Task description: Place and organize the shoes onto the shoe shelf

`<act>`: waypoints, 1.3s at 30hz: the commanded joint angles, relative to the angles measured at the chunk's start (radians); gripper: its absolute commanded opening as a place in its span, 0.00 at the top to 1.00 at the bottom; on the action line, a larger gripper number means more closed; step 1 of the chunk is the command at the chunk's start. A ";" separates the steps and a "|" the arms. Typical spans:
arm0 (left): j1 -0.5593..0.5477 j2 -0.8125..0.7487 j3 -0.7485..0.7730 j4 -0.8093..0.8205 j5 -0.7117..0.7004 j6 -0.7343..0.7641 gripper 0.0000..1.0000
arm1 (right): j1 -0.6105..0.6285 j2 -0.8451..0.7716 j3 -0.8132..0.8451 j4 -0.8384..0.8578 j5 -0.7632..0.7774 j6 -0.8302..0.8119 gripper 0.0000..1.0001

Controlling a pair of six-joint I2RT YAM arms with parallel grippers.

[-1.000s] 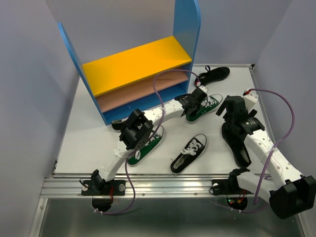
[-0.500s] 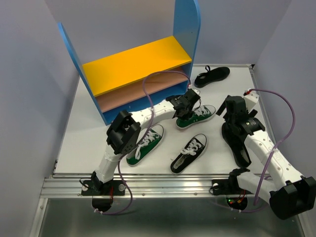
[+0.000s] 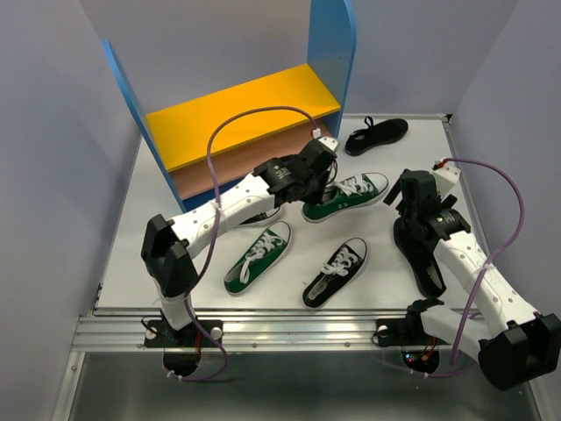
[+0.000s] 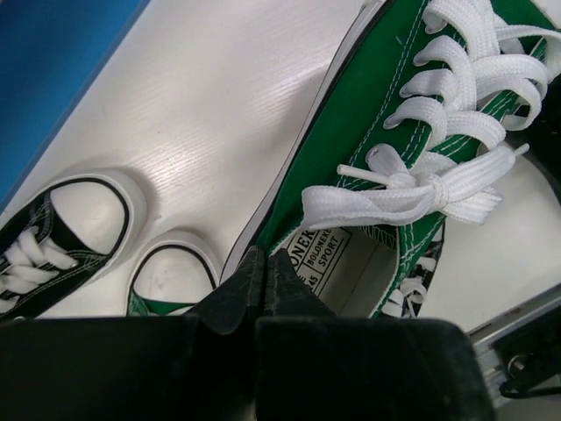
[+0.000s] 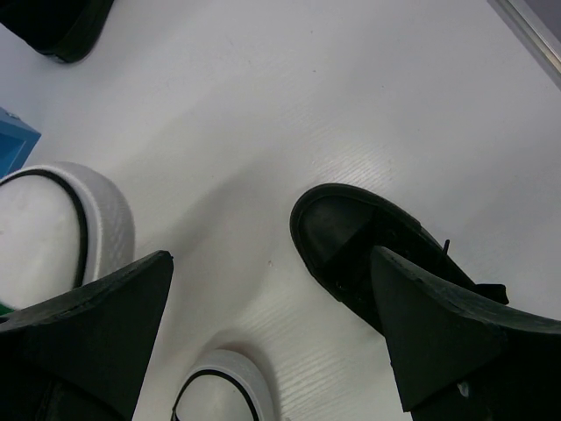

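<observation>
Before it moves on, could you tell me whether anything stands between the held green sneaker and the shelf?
Nothing visible blocks the green sneaker, pinched by the left tool, from the right end of the shoe shelf; a black sneaker lies before it further left.

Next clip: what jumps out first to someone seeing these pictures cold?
The left arm's fingers are pinched shut on the heel rim of a green canvas sneaker with white laces, just in front of the right panel of the tall blue-sided shoe shelf, whose yellow-orange upper board carries no shoes. On the right, the right arm's open fingers hang over an all-black shoe.
</observation>
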 commanded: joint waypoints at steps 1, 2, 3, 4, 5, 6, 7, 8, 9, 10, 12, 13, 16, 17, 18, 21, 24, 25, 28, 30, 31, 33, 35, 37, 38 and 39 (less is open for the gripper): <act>-0.002 -0.128 0.124 -0.044 -0.016 -0.020 1.00 | -0.002 -0.004 0.027 0.006 0.007 0.014 0.00; -0.002 -0.134 0.152 -0.067 -0.023 -0.020 1.00 | -0.002 -0.004 0.027 0.008 0.008 0.014 0.00; 0.001 -0.144 0.210 -0.110 -0.037 -0.015 1.00 | -0.002 -0.010 0.027 0.006 0.012 0.017 0.00; 0.004 -0.145 0.239 -0.135 -0.046 -0.015 1.00 | -0.002 -0.013 0.025 0.006 0.015 0.018 0.00; 0.015 -0.145 0.272 -0.159 -0.057 -0.020 1.00 | -0.002 -0.019 0.022 0.006 0.016 0.021 0.00; 0.024 -0.139 0.336 -0.185 -0.081 -0.026 1.00 | -0.002 -0.024 0.022 0.006 0.021 0.023 0.00; 0.035 -0.133 0.370 -0.237 -0.095 -0.043 1.00 | -0.002 -0.028 0.022 0.006 0.025 0.024 0.00; 0.066 -0.127 0.431 -0.259 -0.111 -0.055 1.00 | -0.002 -0.039 0.024 0.006 0.028 0.027 0.00; 0.081 -0.119 0.454 -0.279 -0.115 -0.066 1.00 | -0.002 -0.045 0.025 0.006 0.036 0.027 0.00; 0.098 -0.121 0.470 -0.299 -0.121 -0.075 1.00 | -0.002 -0.050 0.025 0.006 0.041 0.030 0.00; 0.157 -0.137 0.477 -0.295 -0.123 -0.104 1.00 | -0.002 -0.066 0.031 0.006 0.054 0.030 0.00; 0.178 -0.142 0.476 -0.293 -0.125 -0.113 1.00 | -0.002 -0.074 0.031 0.006 0.058 0.032 0.00; 0.243 -0.154 0.476 -0.273 -0.135 -0.141 1.00 | -0.002 -0.111 0.033 0.006 0.077 0.029 0.00; 0.256 -0.156 0.477 -0.266 -0.149 -0.153 1.00 | -0.002 -0.128 0.033 0.006 0.082 0.029 0.00; 0.265 -0.156 0.480 -0.258 -0.152 -0.162 1.00 | -0.002 -0.128 0.033 0.008 0.084 0.029 0.00; 0.313 -0.151 0.487 -0.221 -0.158 -0.207 1.00 | -0.002 -0.151 0.033 0.013 0.087 0.021 0.00; 0.337 -0.151 0.482 -0.181 -0.181 -0.248 1.00 | -0.002 -0.157 0.036 0.013 0.087 0.009 0.00; 0.342 -0.151 0.481 -0.158 -0.187 -0.276 1.00 | -0.002 -0.159 0.036 0.013 0.087 0.006 0.00; 0.366 -0.147 0.476 -0.126 -0.218 -0.345 1.00 | -0.002 -0.168 0.036 0.013 0.085 0.000 0.00; 0.377 -0.142 0.470 -0.104 -0.256 -0.374 1.00 | -0.002 -0.168 0.036 0.013 0.084 0.000 0.00; 0.382 -0.138 0.473 -0.091 -0.264 -0.404 1.00 | -0.002 -0.168 0.036 0.013 0.079 0.000 0.00; 0.385 -0.128 0.479 -0.081 -0.285 -0.437 1.00 | -0.002 -0.166 0.037 0.013 0.076 -0.002 0.00; 0.385 -0.113 0.490 -0.071 -0.325 -0.483 1.00 | -0.002 -0.165 0.040 0.013 0.065 0.000 0.00; 0.386 -0.092 0.505 -0.068 -0.365 -0.520 1.00 | -0.002 -0.160 0.048 0.013 0.056 -0.005 0.00; 0.386 -0.082 0.514 -0.072 -0.378 -0.556 1.00 | -0.002 -0.159 0.050 0.013 0.055 -0.006 0.00; 0.385 -0.064 0.531 -0.077 -0.396 -0.575 1.00 | -0.002 -0.159 0.053 0.013 0.055 -0.008 0.00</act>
